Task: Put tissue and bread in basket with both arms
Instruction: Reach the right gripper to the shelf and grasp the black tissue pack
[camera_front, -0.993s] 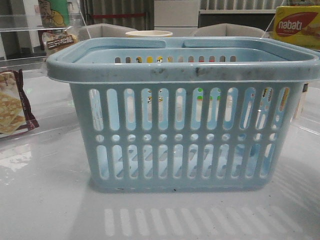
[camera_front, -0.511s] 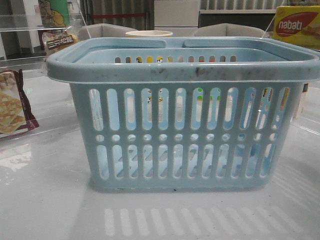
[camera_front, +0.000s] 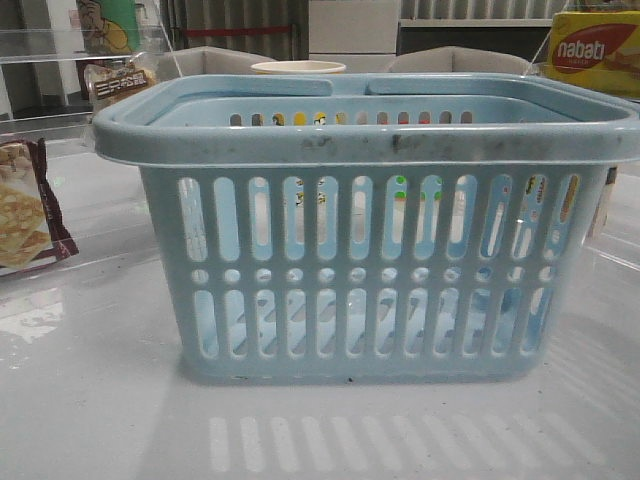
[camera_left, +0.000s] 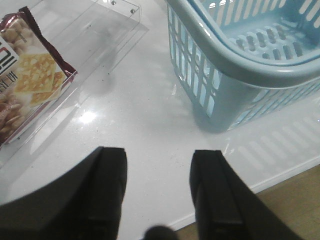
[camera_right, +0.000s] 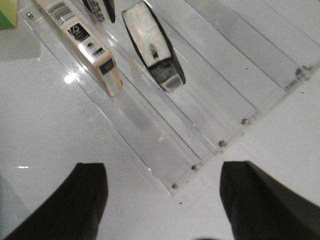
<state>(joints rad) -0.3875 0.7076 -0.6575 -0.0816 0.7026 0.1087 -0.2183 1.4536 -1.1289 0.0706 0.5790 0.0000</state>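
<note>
The light-blue basket (camera_front: 360, 270) fills the middle of the front view, upright and holding nothing I can see; its near corner shows in the left wrist view (camera_left: 240, 55). A clear packet with a dark label band, the bread (camera_front: 118, 80), stands far back left behind the basket. A small dark-edged pack with a white face, the tissue (camera_right: 152, 45), stands on edge in a clear rack. My left gripper (camera_left: 160, 155) is open and empty over bare table beside the basket. My right gripper (camera_right: 165, 170) is open and empty just off the rack's corner.
A maroon-edged cracker packet (camera_front: 25, 205) lies on a clear tray at the left, also in the left wrist view (camera_left: 30, 85). A long cream box (camera_right: 82, 37) lies beside the tissue in the rack (camera_right: 165, 135). A yellow Nabati box (camera_front: 595, 50) stands back right. The table's front edge (camera_left: 280, 175) is near.
</note>
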